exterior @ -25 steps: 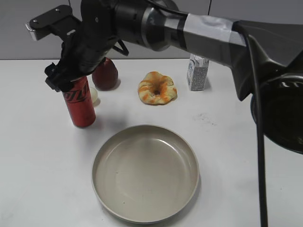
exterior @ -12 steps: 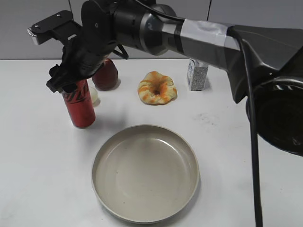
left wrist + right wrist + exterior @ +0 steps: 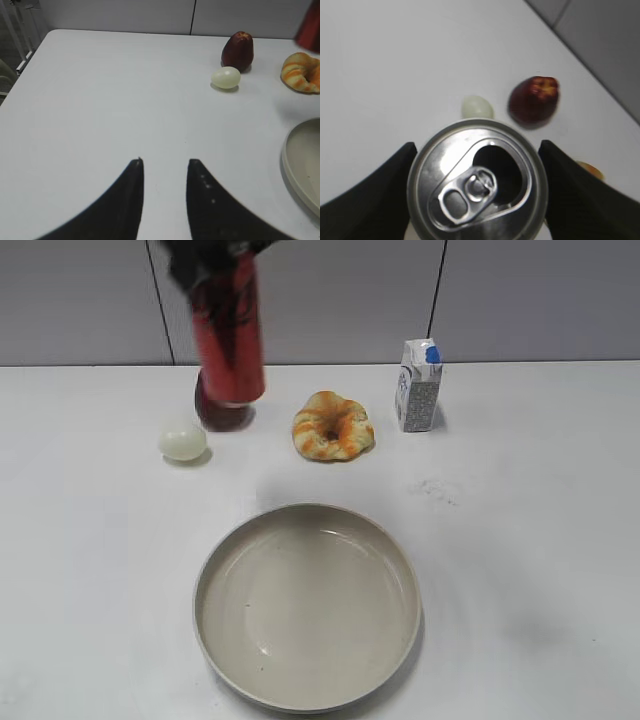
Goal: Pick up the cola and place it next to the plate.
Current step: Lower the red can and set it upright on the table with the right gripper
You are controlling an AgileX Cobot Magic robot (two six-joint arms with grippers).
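The cola (image 3: 229,335), a tall red can, hangs in the air at the upper left of the exterior view, above the dark red apple. My right gripper (image 3: 477,192) is shut on it; its black fingers flank the can's silver open top (image 3: 477,185) in the right wrist view. The arm itself is out of the exterior frame. The can's red edge shows in the left wrist view (image 3: 311,30). The plate (image 3: 306,605), a wide beige dish, lies at front centre, its rim also in the left wrist view (image 3: 300,170). My left gripper (image 3: 164,161) is open and empty over bare table.
A dark red apple (image 3: 220,412), a pale egg-like ball (image 3: 182,440), an orange-and-cream bread ring (image 3: 332,426) and a small white carton with a blue cap (image 3: 417,386) stand along the back. The table's left edge (image 3: 22,75) shows in the left wrist view.
The cola has risen off the table from the left of the plate, up and to the right. The right arm has left the exterior view. The pale ball is uncovered.
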